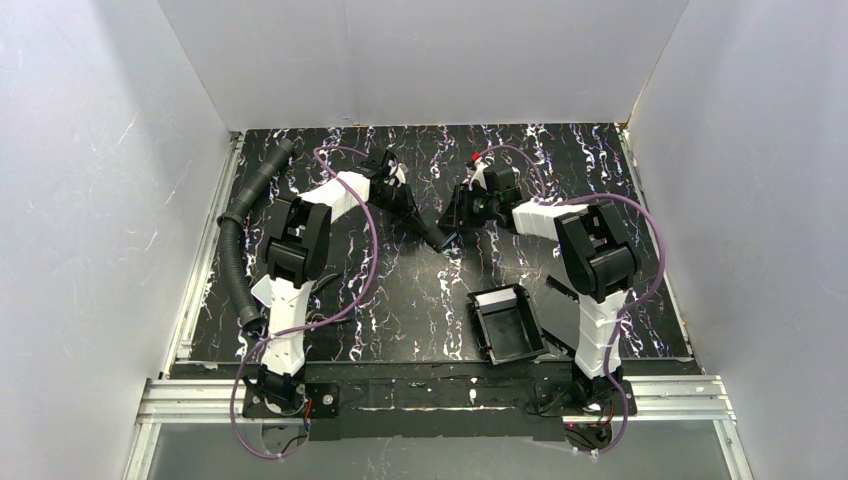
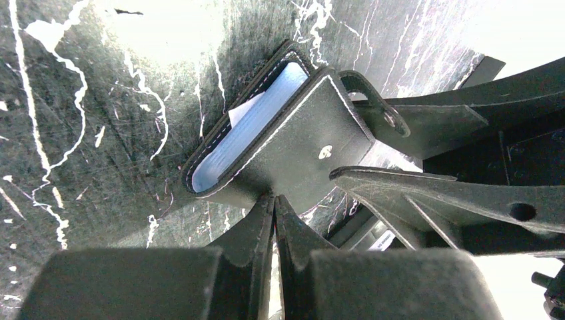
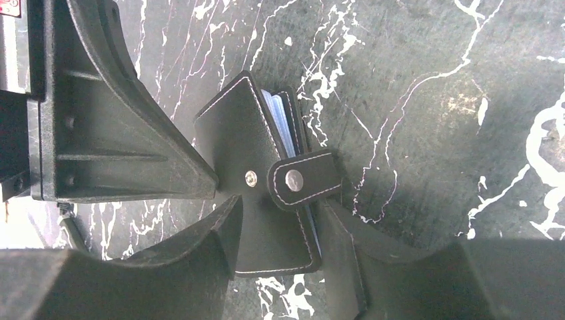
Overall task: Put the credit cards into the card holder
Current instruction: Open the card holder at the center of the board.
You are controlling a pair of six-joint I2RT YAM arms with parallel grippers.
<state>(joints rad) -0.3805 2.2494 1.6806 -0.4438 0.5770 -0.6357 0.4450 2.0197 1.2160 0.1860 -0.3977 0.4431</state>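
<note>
The card holder (image 2: pixel 293 143), a small black fold-over wallet, is held upright off the table between both arms at the centre back (image 1: pixel 447 237). Pale blue-white credit cards (image 2: pixel 250 127) sit inside its pocket, only their edges showing (image 3: pixel 278 117). My left gripper (image 2: pixel 274 199) is shut, its tips touching the holder's lower edge. My right gripper (image 3: pixel 281 210) has one finger against the front face and one behind the back, closed on the holder. The snap strap (image 3: pixel 303 179) is folded over the front, lying beside the stud (image 3: pixel 250 177), not on it.
A larger black rimmed tray (image 1: pixel 507 325) lies near the right arm's base, with a flat black slab (image 1: pixel 560 305) beside it. A black corrugated hose (image 1: pixel 240 235) runs along the left edge. White walls enclose the marbled black table (image 1: pixel 400 300).
</note>
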